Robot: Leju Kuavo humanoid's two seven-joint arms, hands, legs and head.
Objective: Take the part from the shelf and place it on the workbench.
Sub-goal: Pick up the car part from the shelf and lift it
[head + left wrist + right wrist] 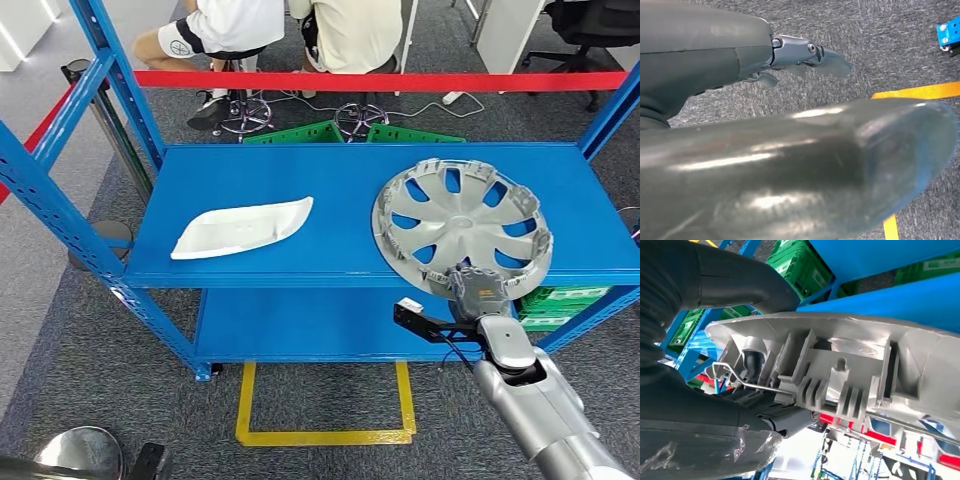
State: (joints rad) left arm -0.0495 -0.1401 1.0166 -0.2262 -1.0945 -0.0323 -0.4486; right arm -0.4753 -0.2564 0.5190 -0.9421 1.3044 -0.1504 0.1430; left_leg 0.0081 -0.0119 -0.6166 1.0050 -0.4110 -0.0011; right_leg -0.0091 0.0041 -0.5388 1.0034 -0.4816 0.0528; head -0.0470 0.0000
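Hubcap (462, 222) on shelf (340, 200), near rim gripped by right robot hand (478, 290).

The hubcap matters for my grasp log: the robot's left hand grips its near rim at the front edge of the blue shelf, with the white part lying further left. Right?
Not quite: the right hand grips the hubcap at its near rim, as the head view shows. The left hand hangs over the floor, holding nothing. The rest stands: the white part lies further left on the blue shelf.

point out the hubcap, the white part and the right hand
hubcap (462, 214), head view, central hub
white part (241, 227), head view, middle of its top face
right hand (478, 289), head view, back of the hand at the hubcap's near rim
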